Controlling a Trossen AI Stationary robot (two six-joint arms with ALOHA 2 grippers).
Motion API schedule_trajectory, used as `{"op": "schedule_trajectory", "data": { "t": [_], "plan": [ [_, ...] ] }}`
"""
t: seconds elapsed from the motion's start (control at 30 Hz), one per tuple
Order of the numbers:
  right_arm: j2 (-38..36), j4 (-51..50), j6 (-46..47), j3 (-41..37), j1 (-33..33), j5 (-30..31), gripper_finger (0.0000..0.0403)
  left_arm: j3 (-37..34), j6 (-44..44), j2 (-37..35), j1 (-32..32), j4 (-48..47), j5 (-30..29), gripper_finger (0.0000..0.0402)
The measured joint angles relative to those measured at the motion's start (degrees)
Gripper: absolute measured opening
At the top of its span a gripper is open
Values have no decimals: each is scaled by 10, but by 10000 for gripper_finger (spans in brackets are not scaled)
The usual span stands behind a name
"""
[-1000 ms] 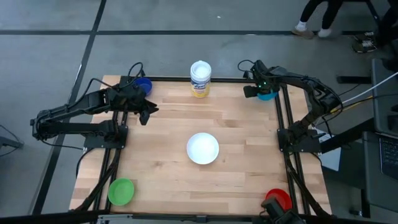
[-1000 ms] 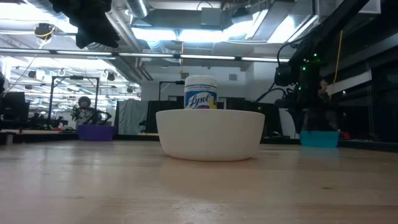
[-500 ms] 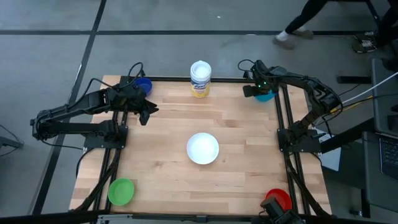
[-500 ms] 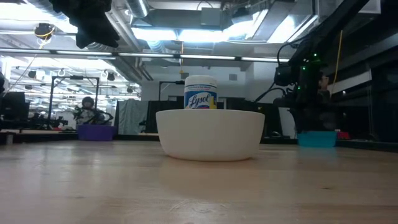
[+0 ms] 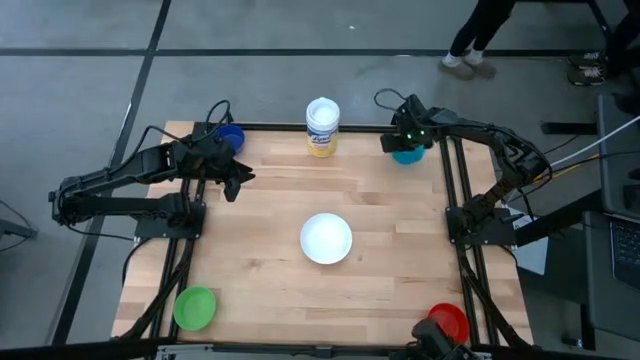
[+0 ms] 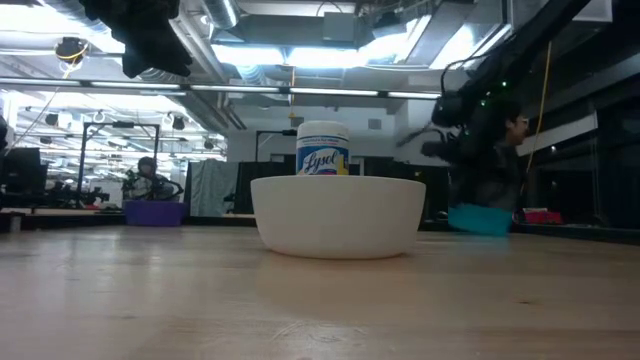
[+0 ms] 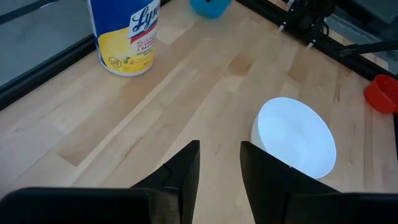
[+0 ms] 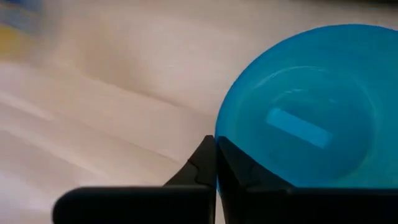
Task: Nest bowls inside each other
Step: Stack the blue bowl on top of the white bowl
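Observation:
My right gripper is shut on the light blue bowl at the table's far right corner; the low view shows this bowl tilted. The white bowl sits upright at the table's middle. The dark blue bowl rests at the far left corner, the green bowl near left, the red bowl near right. My left gripper hangs open above the far left of the table, with nothing between its fingers. My right gripper pinches the light blue bowl's rim on the side toward the table's left, one finger inside the bowl and one outside. The fingers come from above, slanting down. The bowl sits tilted in the hold; whether its base is clear of the table, I cannot tell.
A white canister with a yellow label stands at the far edge's middle, left of the light blue bowl. Black frame rails run along the table's sides. A person's legs show on the floor beyond the far edge.
My right gripper has tipped and gone toward the table's left, along the far edge. The light blue bowl has gone with it, away from the corner toward the canister, and now stands tilted instead of flat.

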Motion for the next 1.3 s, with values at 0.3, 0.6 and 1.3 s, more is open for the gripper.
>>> {"op": "schedule_trajectory", "data": {
  "t": [0.3,0.6,1.3],
  "plan": [
    [-13,54,25,167,83,-101,1,0,0,0,0,0,0,112],
    [-14,54,38,302,278,-109,0,0,0,0,0,0,-20,112],
    [131,49,166,304,565,-164,0,0,0,0,0,0,-22,112]
  ]
}}
